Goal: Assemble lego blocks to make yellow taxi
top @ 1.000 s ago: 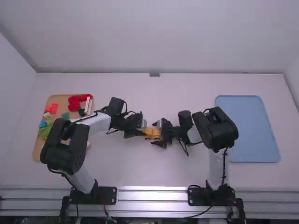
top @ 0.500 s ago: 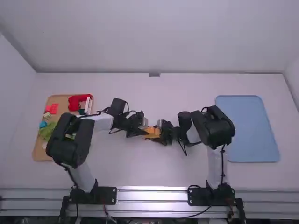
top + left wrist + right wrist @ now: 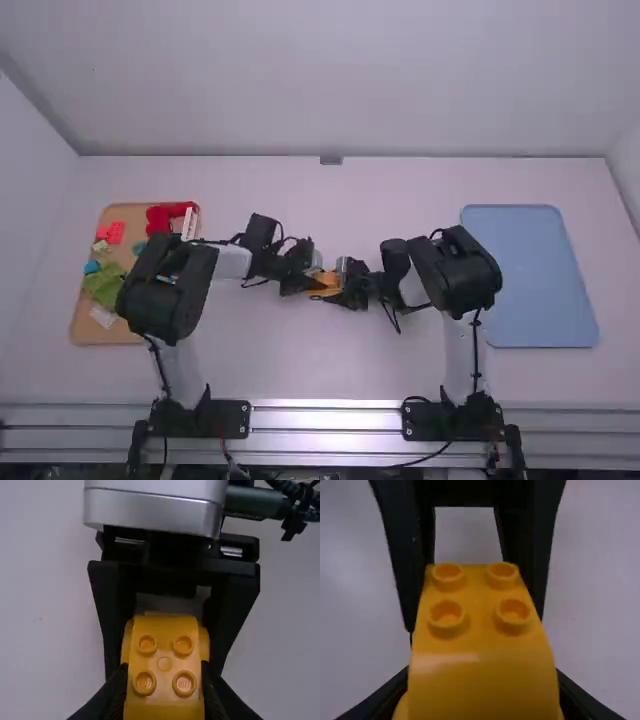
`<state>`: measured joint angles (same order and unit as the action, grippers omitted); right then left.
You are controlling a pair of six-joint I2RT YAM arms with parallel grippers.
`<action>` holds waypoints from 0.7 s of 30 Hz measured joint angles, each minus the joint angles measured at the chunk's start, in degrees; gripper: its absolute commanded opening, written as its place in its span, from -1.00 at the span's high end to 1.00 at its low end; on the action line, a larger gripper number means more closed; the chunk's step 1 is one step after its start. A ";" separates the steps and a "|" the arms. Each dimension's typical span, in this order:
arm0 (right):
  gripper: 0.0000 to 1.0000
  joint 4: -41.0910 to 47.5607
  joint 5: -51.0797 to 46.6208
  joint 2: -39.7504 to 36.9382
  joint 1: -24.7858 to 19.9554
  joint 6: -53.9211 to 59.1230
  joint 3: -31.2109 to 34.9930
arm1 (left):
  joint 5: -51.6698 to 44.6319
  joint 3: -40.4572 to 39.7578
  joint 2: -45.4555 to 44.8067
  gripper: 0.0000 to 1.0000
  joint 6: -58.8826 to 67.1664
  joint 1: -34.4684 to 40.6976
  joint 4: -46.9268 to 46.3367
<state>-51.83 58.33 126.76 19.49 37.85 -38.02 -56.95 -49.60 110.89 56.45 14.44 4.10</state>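
Observation:
Near the table's middle, my left gripper point(image 3: 316, 284) and my right gripper point(image 3: 345, 290) face each other at the yellow taxi body point(image 3: 328, 285). In the left wrist view my left gripper point(image 3: 164, 692) is shut on the near part of the yellow taxi body point(image 3: 164, 667), studs facing the camera. The other gripper's fingers flank its far end. In the right wrist view my right gripper point(image 3: 482, 700) is shut on the yellow taxi body point(image 3: 480, 650); its lower sides are partly hidden.
On the left, a brown tray point(image 3: 137, 212) holds red pieces point(image 3: 159, 218), a green piece point(image 3: 104, 284), a blue piece point(image 3: 92, 267) and other blocks. A blue tray point(image 3: 530, 280) lies on the right.
My left arm's elbow has swung right, and its gripper has shifted slightly right beside the taxi body. My right arm's upper links moved slightly left early on; its gripper stays nearly in place.

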 measured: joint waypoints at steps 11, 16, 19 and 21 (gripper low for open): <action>0.28 0.07 0.55 0.15 -0.42 0.17 0.00 | 0.52 1.25 -0.17 0.97 -0.24 0.22 1.53; 0.30 0.39 2.01 0.22 -1.14 1.40 0.07 | 2.19 2.54 -1.16 0.97 0.55 1.60 3.21; 0.30 0.48 2.38 0.28 -1.77 1.77 0.07 | 5.05 3.02 -1.73 0.97 0.11 2.89 4.42; 0.31 0.52 2.78 0.31 -2.08 2.19 0.15 | 7.39 3.10 -2.27 0.97 -0.85 3.93 4.50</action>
<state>-51.31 61.10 127.07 17.41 40.03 -37.87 -49.56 -46.50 108.62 55.59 18.37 8.60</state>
